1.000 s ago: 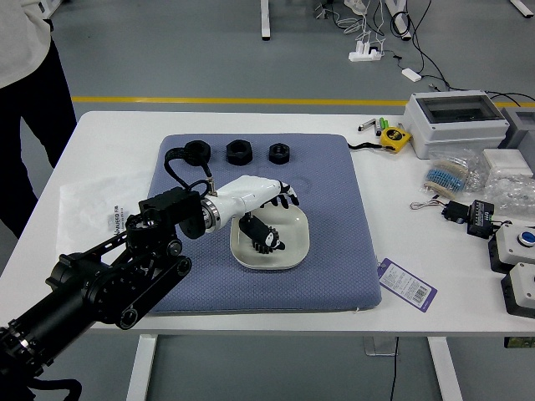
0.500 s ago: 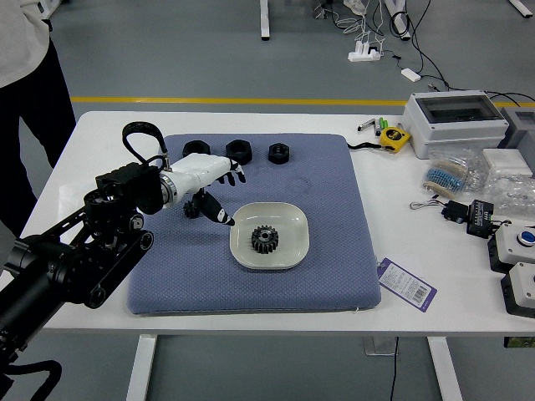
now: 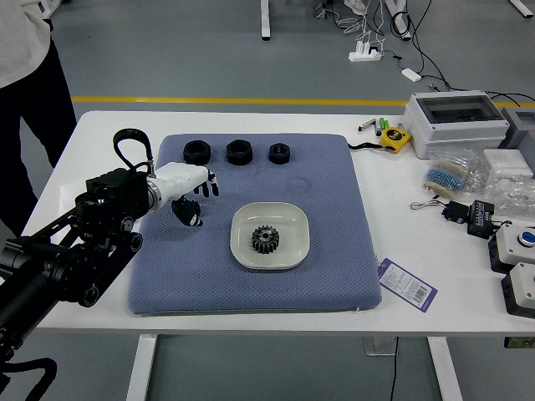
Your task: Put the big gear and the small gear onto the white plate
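under the left hand (image 3: 175, 182) there is a white table (image 3: 397, 230), with one pale leg (image 3: 144, 368) nearer than the hand and another leg (image 3: 445, 368) more to the right. beyond the hand is a grey floor (image 3: 192, 50), crossed by a yellow line (image 3: 234, 100). the light looks quite even.

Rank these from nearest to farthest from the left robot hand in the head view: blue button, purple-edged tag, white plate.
1. White plate: on the mat, just right of the left robot hand.
2. Purple-edged tag: by the mat's right edge.
3. Blue button: far right.
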Action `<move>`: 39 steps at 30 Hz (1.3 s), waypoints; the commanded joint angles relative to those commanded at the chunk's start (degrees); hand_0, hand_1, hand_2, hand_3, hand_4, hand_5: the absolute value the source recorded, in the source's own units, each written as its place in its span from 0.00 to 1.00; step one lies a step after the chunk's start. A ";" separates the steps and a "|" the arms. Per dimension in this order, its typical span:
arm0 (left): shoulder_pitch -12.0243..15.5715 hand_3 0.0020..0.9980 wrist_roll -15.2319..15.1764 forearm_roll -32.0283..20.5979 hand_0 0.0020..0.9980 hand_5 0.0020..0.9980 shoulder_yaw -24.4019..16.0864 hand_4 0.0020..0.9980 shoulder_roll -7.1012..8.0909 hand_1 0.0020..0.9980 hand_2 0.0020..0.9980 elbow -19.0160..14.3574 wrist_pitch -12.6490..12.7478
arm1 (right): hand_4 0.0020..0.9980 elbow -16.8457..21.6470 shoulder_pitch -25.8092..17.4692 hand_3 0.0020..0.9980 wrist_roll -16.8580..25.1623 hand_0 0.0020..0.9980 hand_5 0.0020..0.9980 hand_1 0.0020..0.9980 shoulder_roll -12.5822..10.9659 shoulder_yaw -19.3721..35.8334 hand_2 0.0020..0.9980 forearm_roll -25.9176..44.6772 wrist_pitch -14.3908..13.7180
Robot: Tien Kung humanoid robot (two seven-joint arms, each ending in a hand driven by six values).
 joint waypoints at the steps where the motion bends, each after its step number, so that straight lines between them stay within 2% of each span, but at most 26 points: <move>1: -0.09 0.64 -0.02 0.00 0.46 0.00 -0.01 0.83 -0.08 0.61 0.63 0.50 0.09 | 0.84 0.01 0.02 0.58 0.00 0.65 0.68 0.66 -0.01 0.00 0.73 0.01 -0.01; 9: -0.81 0.61 -0.42 0.00 0.46 0.00 0.46 0.80 -0.31 0.59 0.62 3.07 0.98 | 0.84 0.04 0.18 0.58 0.03 0.65 0.68 0.66 -0.01 -0.04 0.73 0.06 -0.08; 10: -0.87 0.59 -0.47 0.00 0.45 0.00 0.52 0.74 -0.30 0.56 0.58 3.20 1.05 | 0.84 0.04 0.20 0.58 0.03 0.65 0.68 0.66 -0.01 -0.04 0.73 0.04 -0.08; 15: -1.31 0.59 -0.48 0.00 0.45 0.00 0.95 0.74 -0.14 0.56 0.58 4.25 1.02 | 0.84 0.05 0.26 0.58 0.07 0.65 0.68 0.66 -0.03 -0.08 0.73 0.13 -0.11; 16: -1.35 0.57 -0.48 0.00 0.45 0.00 0.97 0.71 -0.13 0.55 0.57 4.36 1.01 | 0.84 0.05 0.27 0.58 0.08 0.65 0.68 0.66 -0.03 -0.08 0.73 0.13 -0.12; 28: -1.62 0.56 -0.47 0.00 0.45 0.00 0.97 0.69 -0.15 0.56 0.57 5.49 0.69 | 0.84 0.04 0.34 0.58 0.21 0.65 0.68 0.66 -0.05 -0.18 0.73 0.37 -0.15; 29: -1.62 0.54 -0.47 0.00 0.42 0.00 0.96 0.61 -0.15 0.52 0.54 5.54 0.70 | 0.84 0.04 0.34 0.58 0.21 0.65 0.68 0.66 -0.05 -0.18 0.73 0.37 -0.15; 34: -1.55 0.54 -0.28 0.00 0.42 0.00 0.86 0.61 -0.07 0.52 0.54 5.83 0.41 | 0.84 0.04 0.37 0.58 0.27 0.65 0.68 0.66 -0.05 -0.23 0.73 0.50 -0.16; 35: -1.50 0.52 -0.23 0.00 0.38 0.00 0.84 0.54 -0.06 0.48 0.51 5.79 0.29 | 0.84 0.03 0.38 0.58 0.27 0.65 0.68 0.66 -0.05 -0.23 0.73 0.51 -0.16; 39: -1.37 0.52 -0.08 0.00 0.38 0.00 0.86 0.54 -0.05 0.48 0.51 5.63 -0.02 | 0.84 0.03 0.39 0.58 0.27 0.65 0.68 0.66 -0.05 -0.22 0.73 0.47 -0.16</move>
